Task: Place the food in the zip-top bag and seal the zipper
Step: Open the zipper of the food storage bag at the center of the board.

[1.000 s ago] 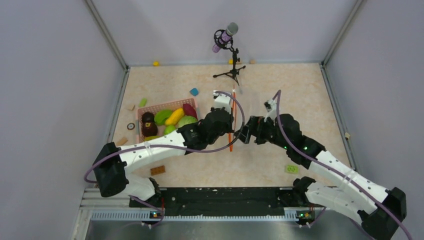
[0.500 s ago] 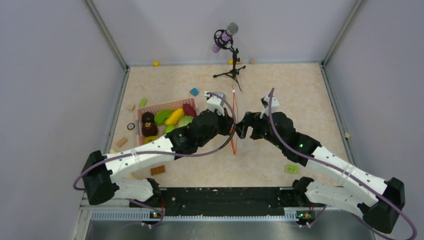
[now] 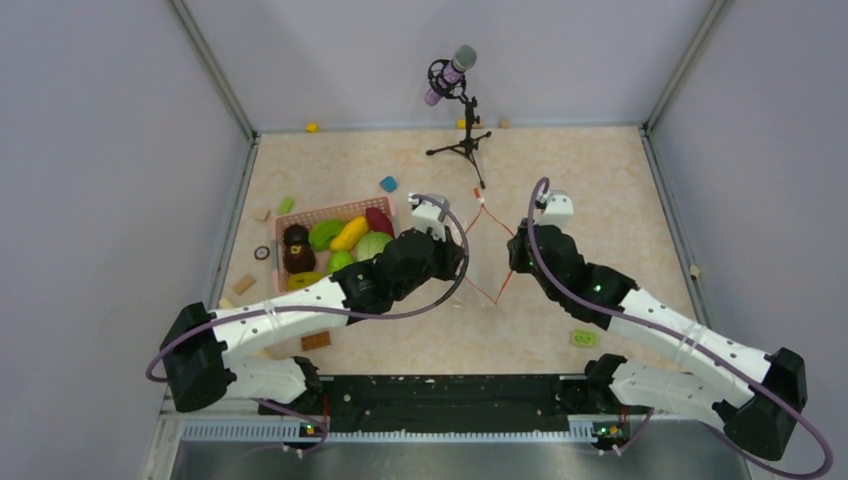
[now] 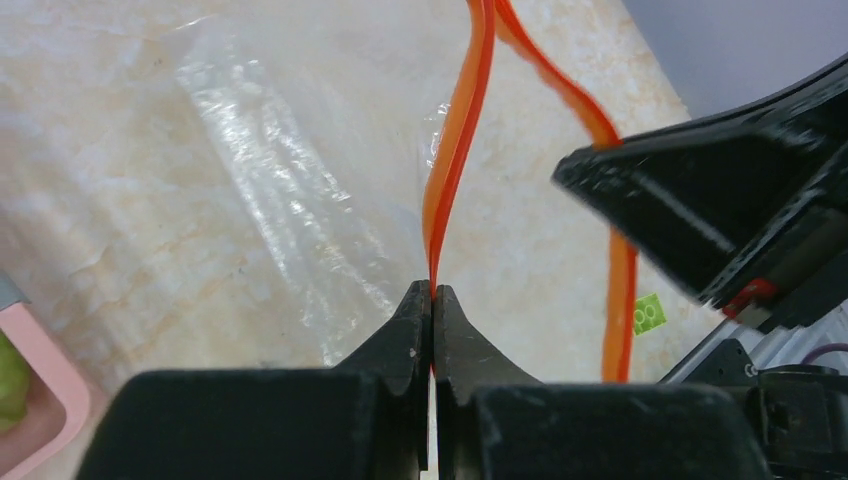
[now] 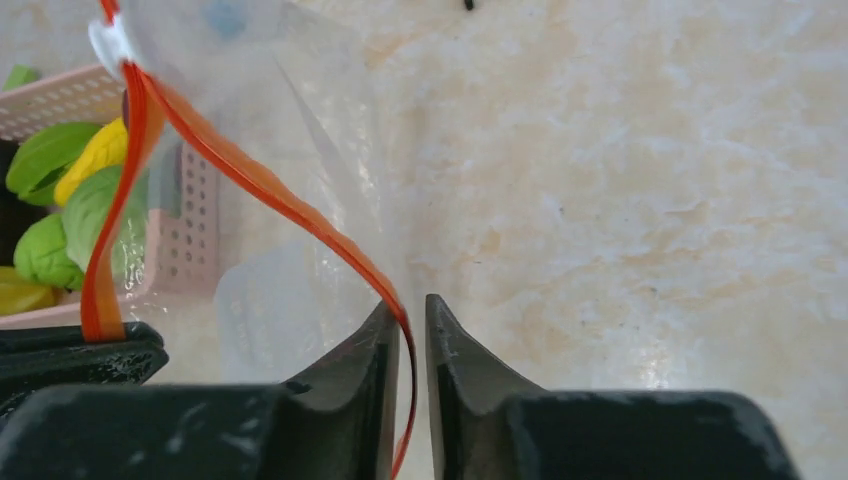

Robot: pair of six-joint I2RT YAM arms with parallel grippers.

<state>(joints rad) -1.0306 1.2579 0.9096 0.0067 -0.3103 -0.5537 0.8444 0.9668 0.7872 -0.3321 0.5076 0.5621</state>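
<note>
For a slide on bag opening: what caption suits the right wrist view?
Right gripper straddles the orange-red zipper of the clear zip-top bag, toy food sitting in the pink basket behind.

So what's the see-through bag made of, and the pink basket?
The bag looks like thin clear plastic: see-through, shiny, crinkly. Its orange strip seems thicker, bendy plastic, curving smoothly. The basket looks like hard pink plastic with moulded slots.

The left gripper [image 4: 432, 290] and right gripper [image 5: 412, 305] are holding the zipper [image 5: 270, 193] apart, leaving an open gap between them over the middle of the table [image 3: 600, 180]. The pink basket [image 3: 345, 208] is crowding the left side, a microphone stand [image 3: 465, 148] is blocking the far middle, and the far right corner is lying open.
</note>
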